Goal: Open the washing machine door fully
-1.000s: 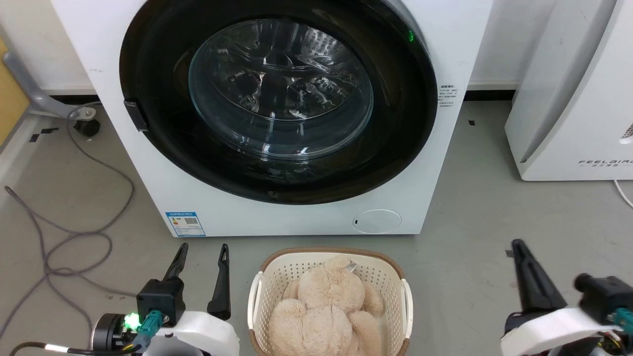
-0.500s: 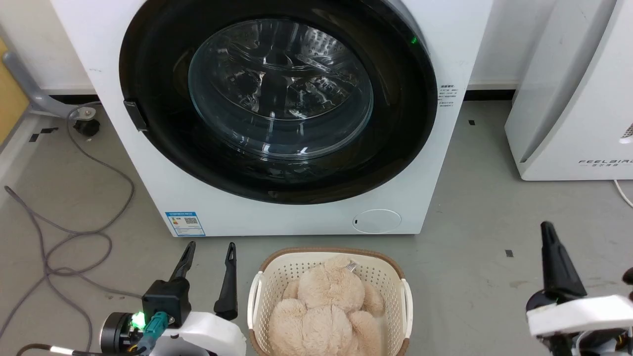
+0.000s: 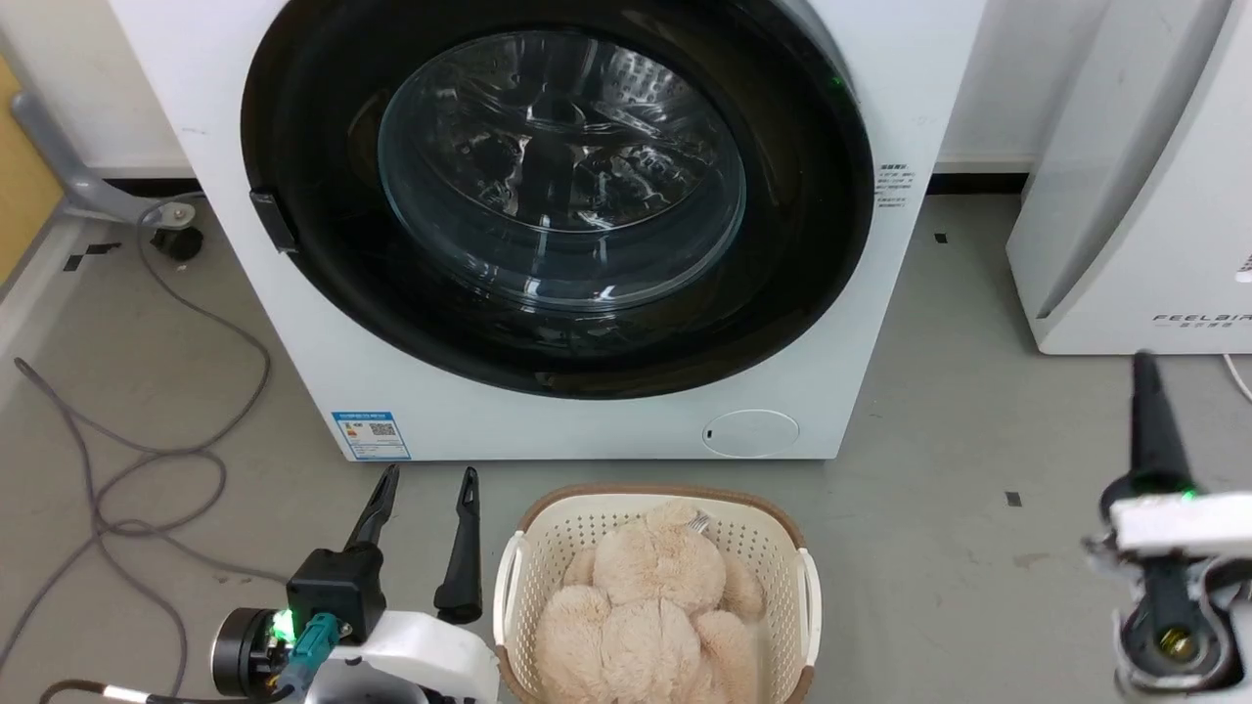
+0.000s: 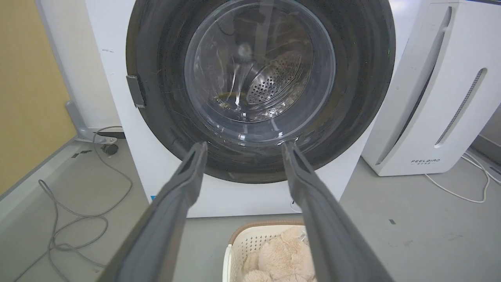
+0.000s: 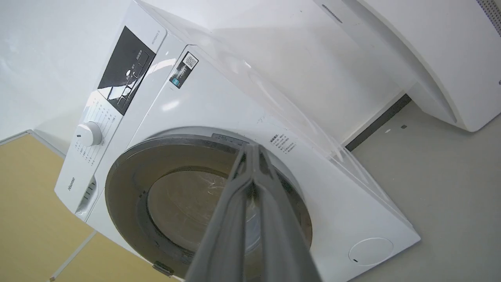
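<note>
Straight ahead of me, the large round glossy black washing machine door [image 3: 558,196] with its bulging glass window lies shut, flush on the big white front-loading washing machine [image 3: 293,332]. My left gripper [image 3: 430,471] hovers low, fingers spread and empty, just beside the cream perforated basket [image 3: 511,587]. My right gripper [image 5: 252,150] has its fingers pressed together on nothing, above bare grey floor [image 3: 959,411], well apart from the door's right edge.

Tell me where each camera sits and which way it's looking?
Head: up on the head, looking down at the washing machine door and basket; left gripper and right gripper show.
Left wrist: on that wrist, facing the door between its open fingers.
Right wrist: on that wrist, tilted, facing the door past its shut fingers.
Shared: all see the door.
</note>
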You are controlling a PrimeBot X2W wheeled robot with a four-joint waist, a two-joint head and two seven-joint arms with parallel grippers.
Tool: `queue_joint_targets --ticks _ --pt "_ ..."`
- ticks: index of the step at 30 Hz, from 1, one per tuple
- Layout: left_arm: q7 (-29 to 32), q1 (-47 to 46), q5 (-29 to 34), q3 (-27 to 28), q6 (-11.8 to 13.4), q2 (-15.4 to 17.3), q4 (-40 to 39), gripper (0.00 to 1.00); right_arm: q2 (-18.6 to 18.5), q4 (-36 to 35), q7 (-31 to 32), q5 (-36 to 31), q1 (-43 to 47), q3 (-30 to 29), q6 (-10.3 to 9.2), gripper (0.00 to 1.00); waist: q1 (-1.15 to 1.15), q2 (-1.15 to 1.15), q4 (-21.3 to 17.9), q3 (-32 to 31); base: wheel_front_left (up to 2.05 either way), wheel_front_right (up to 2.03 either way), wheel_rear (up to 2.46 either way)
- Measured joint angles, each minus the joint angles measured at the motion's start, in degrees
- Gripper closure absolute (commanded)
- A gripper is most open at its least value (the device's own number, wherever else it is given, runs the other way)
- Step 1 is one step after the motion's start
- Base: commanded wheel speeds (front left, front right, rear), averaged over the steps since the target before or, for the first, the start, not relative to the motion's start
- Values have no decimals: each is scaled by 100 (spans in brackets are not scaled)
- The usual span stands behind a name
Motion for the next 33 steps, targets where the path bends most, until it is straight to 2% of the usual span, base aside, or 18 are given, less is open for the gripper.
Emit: queue_joint_targets --ticks 6,19,25,28,33 --pt "-62 -43 -87 -49 48 0 -7 0 -288 497 -58 825 -627 5 -1 100 0 0 42 75 0 0 0" --pt "-214 -244 -187 -152 52 0 -20 0 -1015 1519 37 2313 -2073 513 -1 100 0 0 190 277 0 0 0" --pt "-282 -288 -197 -200 54 0 -18 0 -1348 2179 321 2974 -2831 1047 -1 100 0 0 274 375 0 0 0" --pt "-322 -367 -245 -235 55 0 -44 0 -1528 2760 656 3434 -3417 1495 -1 100 0 0 314 469 0 0 0" --pt "-364 -432 -280 -268 70 0 -78 0 -1690 3400 983 3812 -4127 1947 -1 100 0 0 347 594 0 0 0"
